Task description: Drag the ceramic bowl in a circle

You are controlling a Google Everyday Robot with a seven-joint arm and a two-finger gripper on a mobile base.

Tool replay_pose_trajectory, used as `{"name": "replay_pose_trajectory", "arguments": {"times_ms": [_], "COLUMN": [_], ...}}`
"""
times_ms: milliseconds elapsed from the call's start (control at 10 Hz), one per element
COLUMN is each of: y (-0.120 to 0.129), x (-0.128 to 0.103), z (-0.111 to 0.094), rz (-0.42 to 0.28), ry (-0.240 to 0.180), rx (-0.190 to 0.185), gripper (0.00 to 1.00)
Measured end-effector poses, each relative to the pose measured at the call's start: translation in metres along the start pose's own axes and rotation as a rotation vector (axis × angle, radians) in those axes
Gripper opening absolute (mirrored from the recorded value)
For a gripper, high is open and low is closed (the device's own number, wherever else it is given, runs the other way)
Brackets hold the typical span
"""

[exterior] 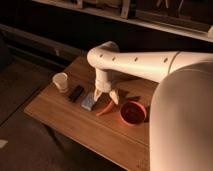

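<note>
The ceramic bowl [133, 112] stands on the wooden counter [65, 120], toward its right side, close to the large white body of the robot [182, 125] that fills the right part of the view. The bowl is red-orange, round and shallow, and it stands upright with its opening facing up. The white arm [140, 64] reaches from the right across the counter, bends at an elbow and then goes down. At its end the claw [106, 95] hangs to the left of the bowl and apart from it, so it is not touching the bowl. The claw is partly open, and it seems to grasp nothing. Just under the claw lies a slim orange carrot-shaped thing [105, 108], pointing at an angle, between the bowl and a flat bluish packet [89, 101]. Further left lies a small dark object [76, 93], and near the left edge stands a small white cup [60, 81].
</note>
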Motion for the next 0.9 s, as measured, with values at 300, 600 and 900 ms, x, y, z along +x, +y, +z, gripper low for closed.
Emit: {"name": "replay_pose_trajectory", "arguments": {"times_ms": [300,600,900], "y": [-0.017,-0.041,-0.059], "x": [-0.004,0.000,0.004], "z": [0.008,0.019,0.036], "rz": [0.018,0.064,0.091], "ry": [0.013,0.026,0.040], "rx": [0.013,0.004,-0.012], "gripper": [0.65,0.65,0.65]}}
